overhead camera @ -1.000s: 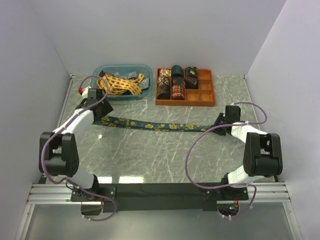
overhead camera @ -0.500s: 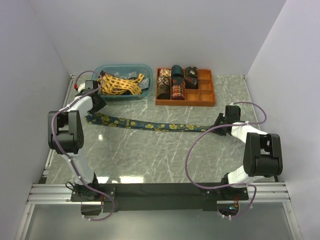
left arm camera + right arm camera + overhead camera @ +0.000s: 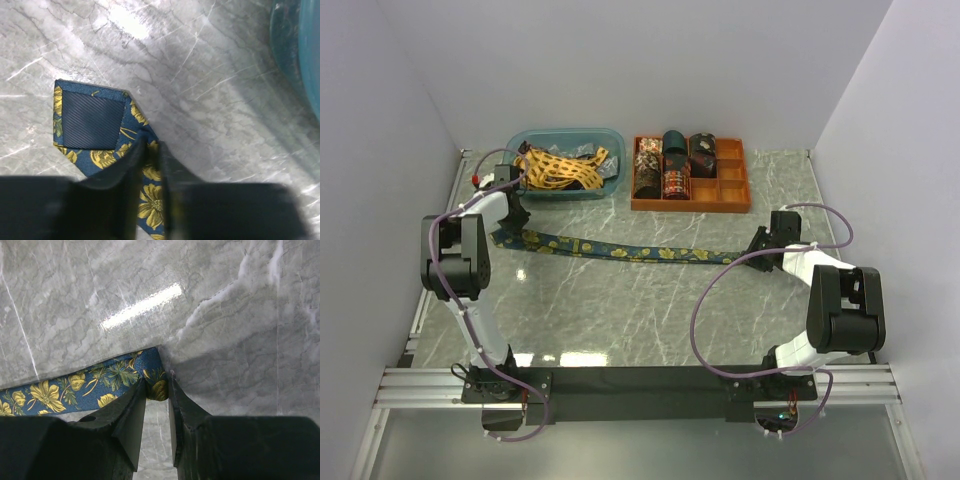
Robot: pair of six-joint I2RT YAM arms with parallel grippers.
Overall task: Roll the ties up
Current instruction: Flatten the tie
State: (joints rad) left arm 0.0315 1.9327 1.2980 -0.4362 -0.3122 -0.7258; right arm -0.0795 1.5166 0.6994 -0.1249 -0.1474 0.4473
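Note:
A navy tie (image 3: 620, 250) with gold flowers lies stretched across the marble table. Its wide end (image 3: 92, 120) is at the left, tip folded over so the dark ribbed lining shows. My left gripper (image 3: 152, 150) is shut on the tie just behind that fold; the top view shows the left gripper (image 3: 513, 213) by the blue bin. My right gripper (image 3: 159, 387) is shut on the narrow end of the tie (image 3: 162, 385), which bunches into a small curl between the fingers. The right gripper (image 3: 757, 243) holds that end at the table's right side.
A blue bin (image 3: 612, 140) at the back left holds loose ties, a yellow latticed one (image 3: 560, 168) on top. An orange compartment tray (image 3: 745, 190) beside it holds several rolled ties (image 3: 670, 165). Purple cables loop from both arms. White walls enclose the table.
My left arm came down and its gripper closed on the tie's wide end, which now lies further left. The right gripper has not moved.

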